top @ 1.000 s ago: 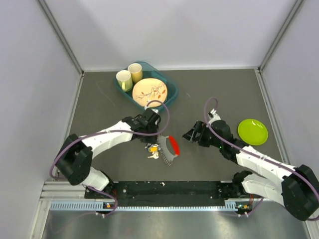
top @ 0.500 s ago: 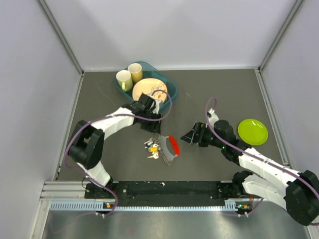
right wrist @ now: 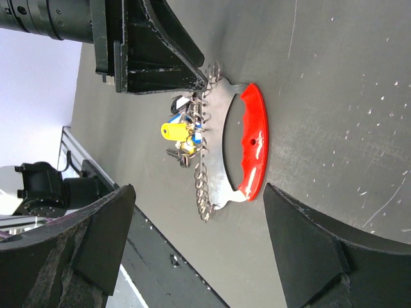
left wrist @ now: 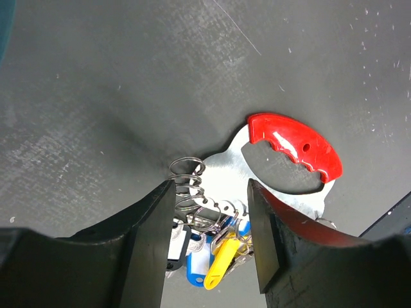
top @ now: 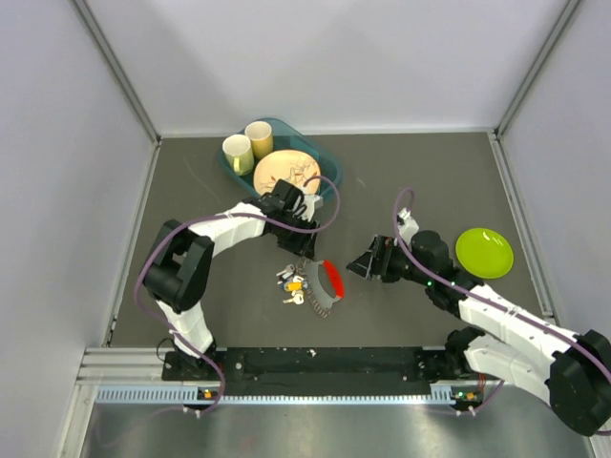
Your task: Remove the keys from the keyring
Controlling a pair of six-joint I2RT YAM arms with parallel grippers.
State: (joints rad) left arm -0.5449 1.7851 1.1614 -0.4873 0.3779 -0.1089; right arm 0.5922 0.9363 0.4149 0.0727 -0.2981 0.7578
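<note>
The keyring and keys lie on bare mat, left end effector and right end effector both spread, empty.

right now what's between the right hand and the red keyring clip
Nothing but bare table lies between the right hand and the keyring; the top view shows this.

Nothing here can be read: no word, number or brand. The tags on the keys look plain yellow, blue and white, and they are too small for me to tell whether they carry any lettering. The red grip of the keyring shows only a small hole and notches. The cream plate bears thin reddish painted lines, not writing.
</note>
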